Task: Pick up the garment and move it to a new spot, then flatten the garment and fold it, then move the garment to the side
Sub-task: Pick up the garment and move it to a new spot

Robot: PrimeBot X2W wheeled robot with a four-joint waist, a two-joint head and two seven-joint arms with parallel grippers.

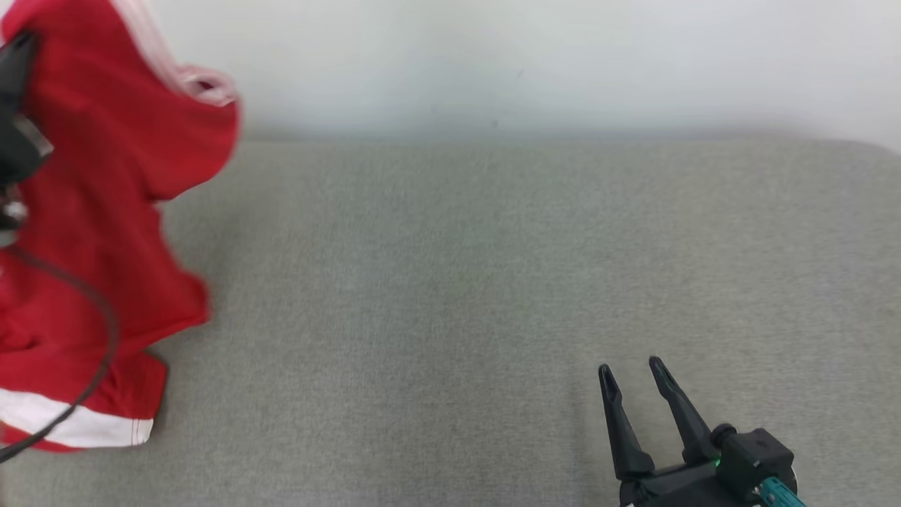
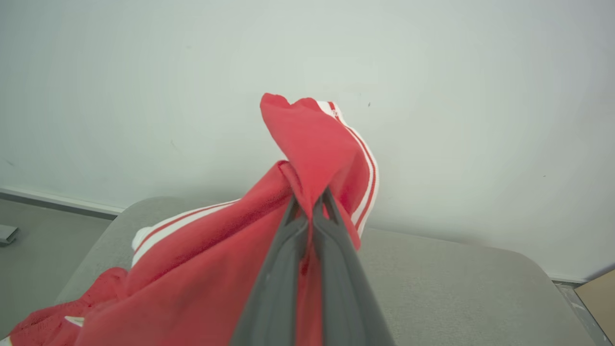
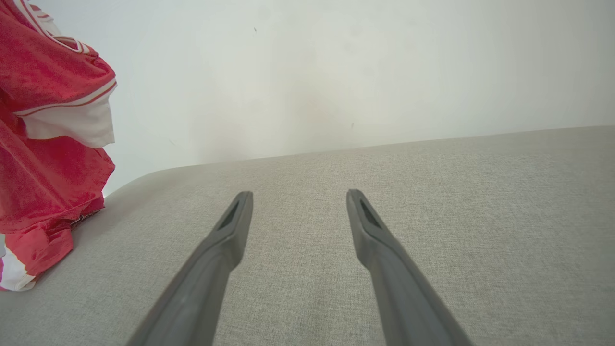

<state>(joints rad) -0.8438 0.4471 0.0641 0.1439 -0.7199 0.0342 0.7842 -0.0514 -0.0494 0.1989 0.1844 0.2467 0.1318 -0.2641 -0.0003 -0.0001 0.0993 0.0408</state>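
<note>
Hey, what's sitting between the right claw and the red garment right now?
Nothing. In the head view, bare grey upholstery runs from the right claw to the red garment; the right wrist view agrees.

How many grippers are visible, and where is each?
2. The left gripper is at the far left, shut on the lifted red garment. The right gripper is open above the grey padded surface, at the lower right of the head view.

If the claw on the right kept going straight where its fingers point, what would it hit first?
The right claw would likely meet the grey padded surface near its far edge, otherwise the white wall behind; depth is unclear. The red garment hangs well off that line.
</note>
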